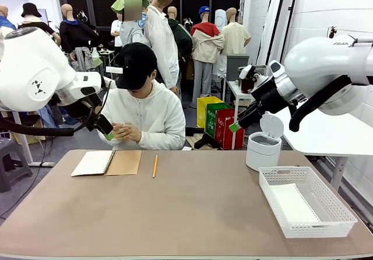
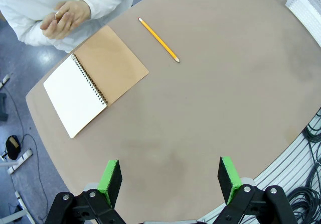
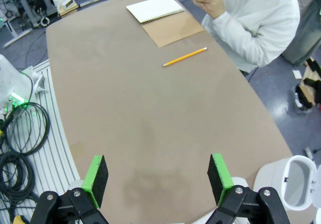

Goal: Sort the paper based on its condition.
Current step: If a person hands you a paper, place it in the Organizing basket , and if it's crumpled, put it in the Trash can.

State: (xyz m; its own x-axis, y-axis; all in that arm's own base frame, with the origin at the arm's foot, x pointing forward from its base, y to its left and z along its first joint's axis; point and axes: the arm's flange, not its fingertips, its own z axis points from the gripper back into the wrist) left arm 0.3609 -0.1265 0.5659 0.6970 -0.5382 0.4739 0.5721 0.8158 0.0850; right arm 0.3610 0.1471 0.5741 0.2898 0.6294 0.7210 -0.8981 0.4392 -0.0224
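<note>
A flat white sheet of paper (image 1: 294, 204) seems to lie in the white mesh basket (image 1: 344, 216) at the near right. The person's hands (image 2: 65, 18) are clasped together at the far edge; a small white bit shows between the fingers, and I cannot tell what it is. My left gripper (image 2: 169, 173) hangs open high above the table's near left part, with nothing between its green pads; in the front view it (image 1: 108, 134) is close to the person's hands. My right gripper (image 3: 157, 173) is open and empty too, raised at the right (image 1: 234, 126).
An open spiral notebook (image 1: 108, 162) with a brown cover lies at the far left, a yellow pencil (image 1: 155, 165) beside it. A white bin (image 1: 263, 146) with its flip lid up stands at the far right, behind the basket.
</note>
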